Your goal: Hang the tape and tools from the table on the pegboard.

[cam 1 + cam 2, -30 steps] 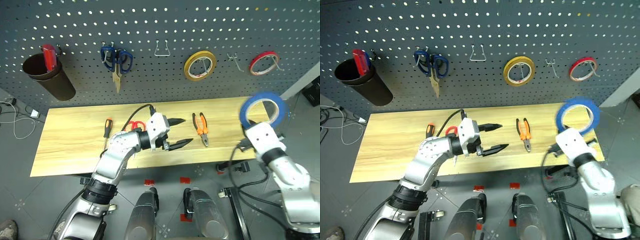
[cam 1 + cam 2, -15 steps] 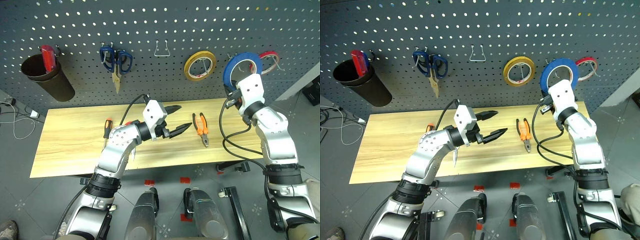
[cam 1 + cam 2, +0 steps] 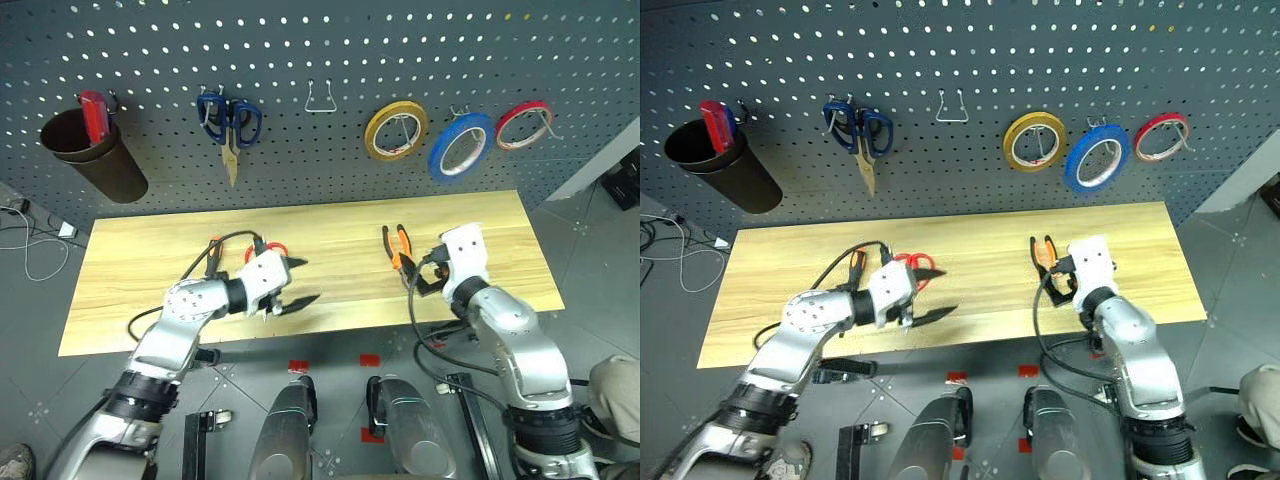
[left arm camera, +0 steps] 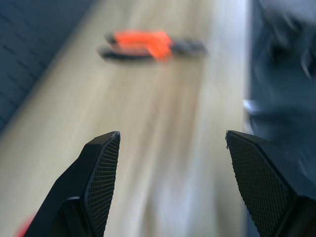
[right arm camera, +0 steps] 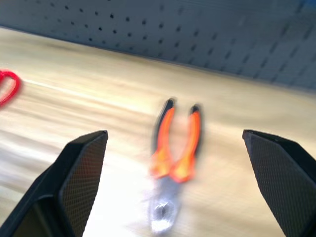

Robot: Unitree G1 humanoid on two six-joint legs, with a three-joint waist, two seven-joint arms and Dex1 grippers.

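Done: blue tape (image 3: 459,147) hung on pegboard (image 3: 330,50) | Left: pliers (image 3: 401,247), red scissors (image 3: 268,250), screwdriver (image 3: 213,255) on desk (image 3: 120,290) | right gripper (image 5: 173,163) fingers spread over pliers | left gripper (image 3: 297,283) fingers spread, empty

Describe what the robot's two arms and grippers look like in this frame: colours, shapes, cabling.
Both arms are silver-grey, rounded segments joined by black bands. Each ends in a white boxy wrist block carrying a gripper with two black, tapered fingers: left gripper, right gripper. The finger pads carry a fine cross-hatched texture. A black cable loops loosely from each wrist block back along the arm.
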